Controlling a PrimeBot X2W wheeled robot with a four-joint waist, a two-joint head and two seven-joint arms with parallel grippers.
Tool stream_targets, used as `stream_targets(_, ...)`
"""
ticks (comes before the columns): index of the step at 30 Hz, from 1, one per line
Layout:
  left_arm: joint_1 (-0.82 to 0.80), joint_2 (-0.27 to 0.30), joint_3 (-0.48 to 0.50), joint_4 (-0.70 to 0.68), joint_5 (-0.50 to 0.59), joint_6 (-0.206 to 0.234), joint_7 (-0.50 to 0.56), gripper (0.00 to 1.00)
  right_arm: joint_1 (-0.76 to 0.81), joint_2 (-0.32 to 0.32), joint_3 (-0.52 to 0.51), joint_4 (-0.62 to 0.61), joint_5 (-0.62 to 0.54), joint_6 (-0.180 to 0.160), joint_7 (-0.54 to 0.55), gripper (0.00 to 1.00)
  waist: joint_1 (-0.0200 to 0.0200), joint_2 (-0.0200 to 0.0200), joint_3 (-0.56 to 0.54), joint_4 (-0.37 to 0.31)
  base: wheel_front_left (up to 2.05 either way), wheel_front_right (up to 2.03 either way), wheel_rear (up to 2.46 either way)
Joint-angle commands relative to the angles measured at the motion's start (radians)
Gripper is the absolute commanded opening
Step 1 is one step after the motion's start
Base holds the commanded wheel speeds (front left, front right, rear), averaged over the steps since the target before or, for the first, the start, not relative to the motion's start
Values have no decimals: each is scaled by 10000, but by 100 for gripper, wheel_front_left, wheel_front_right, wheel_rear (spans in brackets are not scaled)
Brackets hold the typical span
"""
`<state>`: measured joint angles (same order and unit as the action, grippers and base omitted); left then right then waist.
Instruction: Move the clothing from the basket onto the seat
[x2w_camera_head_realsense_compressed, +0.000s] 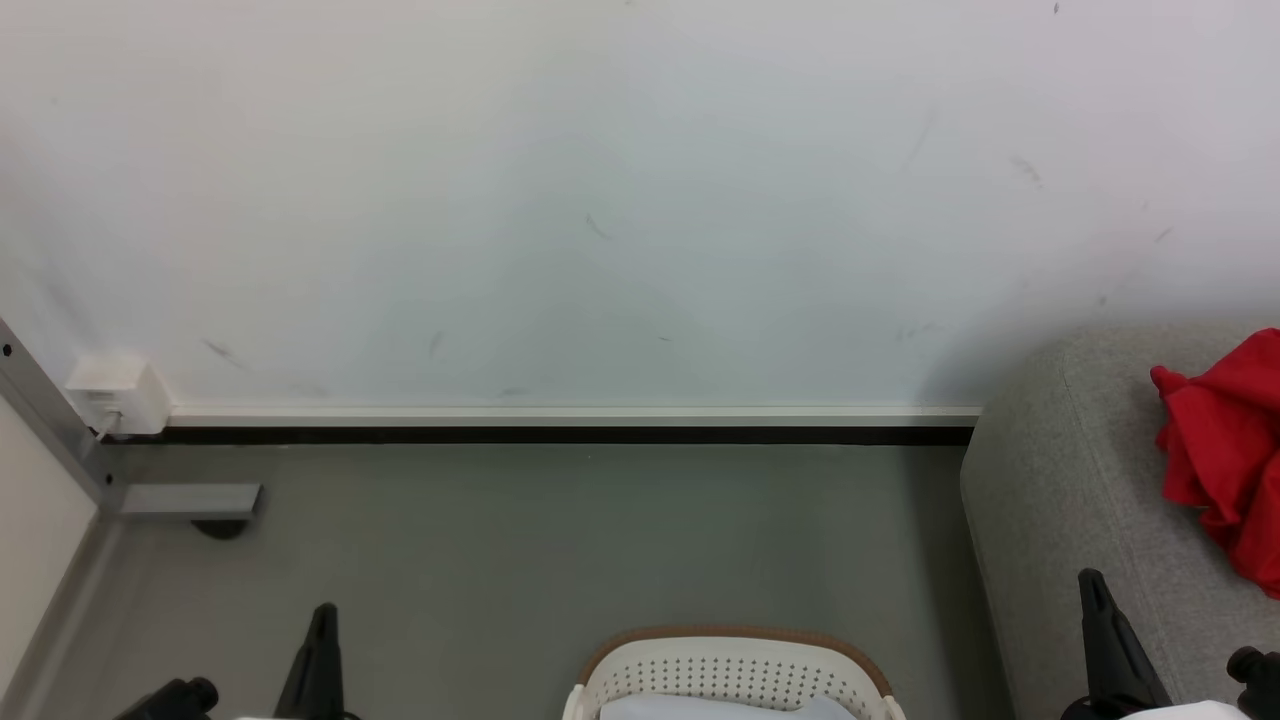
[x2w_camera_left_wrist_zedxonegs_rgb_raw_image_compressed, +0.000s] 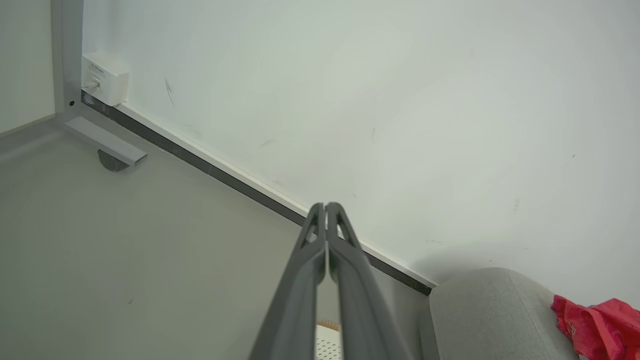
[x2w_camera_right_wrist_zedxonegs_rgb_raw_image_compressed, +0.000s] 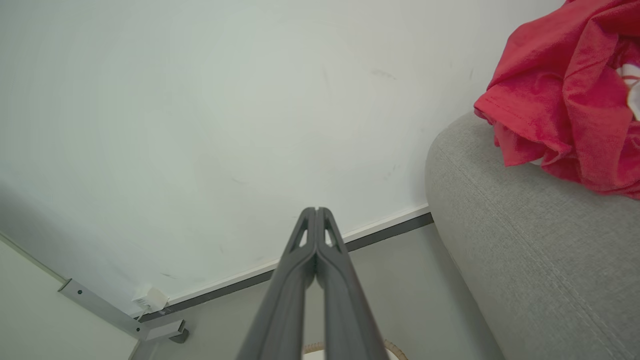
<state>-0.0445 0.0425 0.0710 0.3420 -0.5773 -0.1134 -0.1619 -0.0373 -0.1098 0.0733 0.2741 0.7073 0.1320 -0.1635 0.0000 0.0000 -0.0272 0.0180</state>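
A: Grippers?

B: Left gripper: fingers pressed together along their length, nothing between them. Right gripper: same, closed up and empty. Both point at the wall, above the skirting.

A: Where do they sit in head view?

B: Left one is lower left, over the floor. Right one is lower right, overlapping the near part of the seat.

A: Clothing?

B: The clothing lies in a bunched red heap on top of the seat, at the right edge of frame and partly cut off. A bit of white shows in the folds in the right wrist view. It is well apart from both grippers.

A: Basket?

B: The basket is on the floor at bottom centre of head view, between the two grippers and near the seat's left side. Its brown rim and perforated far wall are visible. A pale sheet lies inside. Most of the interior is cut off by the frame edge, so I can't tell what else it holds.

A: Anything else?

B: A white box sits on the wall at skirting level, far left. Beside it, a grey metal frame has its foot on the floor.
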Motion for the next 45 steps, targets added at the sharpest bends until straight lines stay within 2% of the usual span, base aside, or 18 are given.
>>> stream_targets(1, -279, 61, 54, -219, -408, 43, 77, 0, -290, -24, -116, -152, 379, -4, 79, 0, 0, 0, 3, -2, 0, 0, 0)
stream_targets(20, -368, 76, 146, -626, -3070, 147, 775, 0, -471, 110, -560, -174, 2715, -8, 769, 0, 0, 0, 51, -36, 0, 0, 0)
stream_targets(45, -496, 92, 271, -973, -5825, 217, 1540, 0, -658, 243, -1014, -189, 5190, -13, 1491, 0, 0, 0, 112, -80, 0, 0, 0)
